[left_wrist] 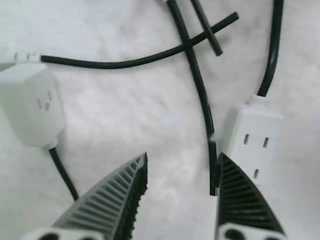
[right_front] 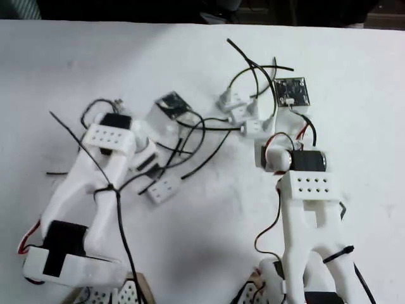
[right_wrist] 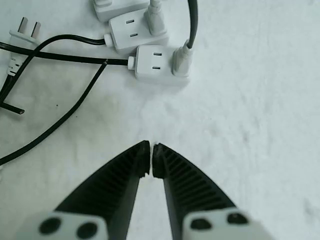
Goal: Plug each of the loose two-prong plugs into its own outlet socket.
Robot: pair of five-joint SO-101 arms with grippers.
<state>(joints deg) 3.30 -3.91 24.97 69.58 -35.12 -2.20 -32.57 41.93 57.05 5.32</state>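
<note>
Tabletop [right_front: 209, 240] white, strewn with black cords [left_wrist: 125, 63]; left end effector [left_wrist: 182, 160] spread; right end effector [right_wrist: 150, 152] pressed together.

White worktop [right_front: 354, 50] w/ a dark square circuit board [right_front: 291, 92] at far right, a smaller dark-topped white block [right_front: 168, 107] left of centre, & wooden pieces [right_front: 144, 286] at the near edge.

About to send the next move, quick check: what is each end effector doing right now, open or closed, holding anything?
Left end effector: open, holding nothing, beside a white socket.
Right end effector: closed, holding nothing.
</note>
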